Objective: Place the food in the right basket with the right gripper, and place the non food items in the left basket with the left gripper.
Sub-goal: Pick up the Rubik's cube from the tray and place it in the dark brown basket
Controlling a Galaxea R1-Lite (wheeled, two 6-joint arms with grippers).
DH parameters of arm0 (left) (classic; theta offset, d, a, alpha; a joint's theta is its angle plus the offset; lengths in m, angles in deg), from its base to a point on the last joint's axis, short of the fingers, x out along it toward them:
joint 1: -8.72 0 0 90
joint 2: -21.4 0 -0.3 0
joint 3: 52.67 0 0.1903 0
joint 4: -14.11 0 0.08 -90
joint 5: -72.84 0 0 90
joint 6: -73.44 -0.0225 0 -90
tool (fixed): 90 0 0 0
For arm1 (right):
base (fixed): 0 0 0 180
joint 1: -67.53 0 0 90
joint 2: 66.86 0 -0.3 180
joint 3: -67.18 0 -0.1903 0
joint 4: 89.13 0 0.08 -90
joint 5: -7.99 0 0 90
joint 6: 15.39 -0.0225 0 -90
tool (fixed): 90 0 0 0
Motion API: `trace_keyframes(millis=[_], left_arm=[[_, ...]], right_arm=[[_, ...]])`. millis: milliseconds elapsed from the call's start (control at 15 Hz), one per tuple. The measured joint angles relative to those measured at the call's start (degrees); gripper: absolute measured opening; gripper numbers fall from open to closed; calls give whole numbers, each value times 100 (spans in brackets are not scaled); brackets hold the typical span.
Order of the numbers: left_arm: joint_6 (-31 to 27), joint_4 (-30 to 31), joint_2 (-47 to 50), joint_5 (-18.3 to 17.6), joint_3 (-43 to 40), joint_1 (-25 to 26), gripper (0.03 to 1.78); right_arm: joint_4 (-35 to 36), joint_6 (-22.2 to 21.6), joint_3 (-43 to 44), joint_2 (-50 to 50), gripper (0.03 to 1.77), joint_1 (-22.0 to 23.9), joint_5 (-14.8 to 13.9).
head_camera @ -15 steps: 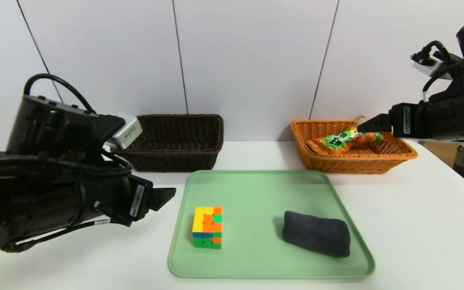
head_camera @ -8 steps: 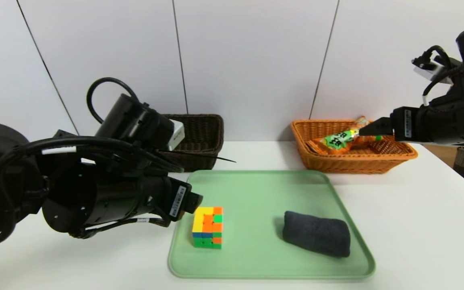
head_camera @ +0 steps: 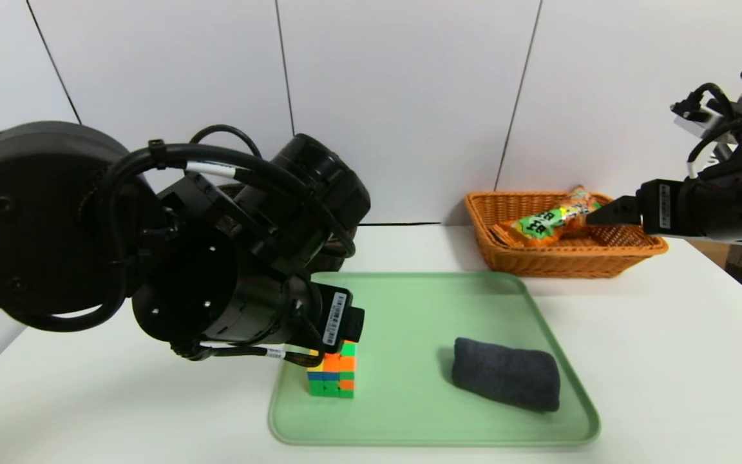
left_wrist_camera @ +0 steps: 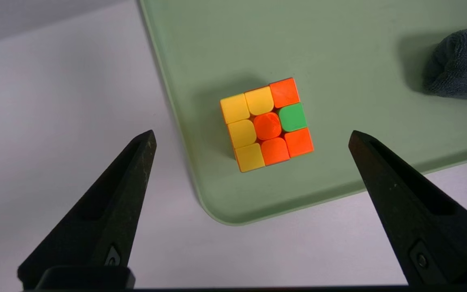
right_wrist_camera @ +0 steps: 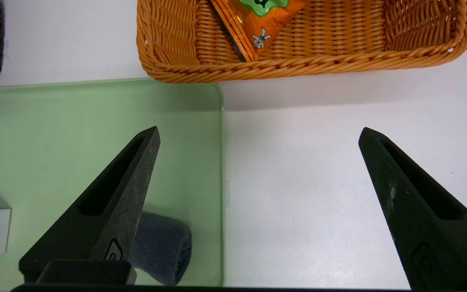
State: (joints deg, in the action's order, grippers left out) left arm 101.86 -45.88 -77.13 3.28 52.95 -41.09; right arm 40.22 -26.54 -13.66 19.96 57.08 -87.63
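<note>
Left pincer (left_wrist_camera: 249, 138) is hanging wide open right over the cube (left_wrist_camera: 266, 124), which is sitting near the tray (head_camera: 409, 303) edge on the left side. The cube's looking rigid, light and slick plastic, so I'd be squeezing two flat opposite faces, not the corners. The towel (head_camera: 506, 374) is lying further right on the tray, soft and squashy, fine to pinch mid-roll. Right pincer (right_wrist_camera: 258, 138) is hovering wide open by the orange basket (head_camera: 628, 258), snack (head_camera: 548, 222) inside.
</note>
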Motion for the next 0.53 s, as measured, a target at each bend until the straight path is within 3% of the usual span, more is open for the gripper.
trace_keyframes(millis=[333,533], left_arm=[[1075,-1665,-557,-18,1292,-226,169],[1211,-1916,-835,-29,1475,-261,169]], right_arm=[[0,-4,-121,-79,169,28,11],[0,-4,-151,-118,169,26,20]])
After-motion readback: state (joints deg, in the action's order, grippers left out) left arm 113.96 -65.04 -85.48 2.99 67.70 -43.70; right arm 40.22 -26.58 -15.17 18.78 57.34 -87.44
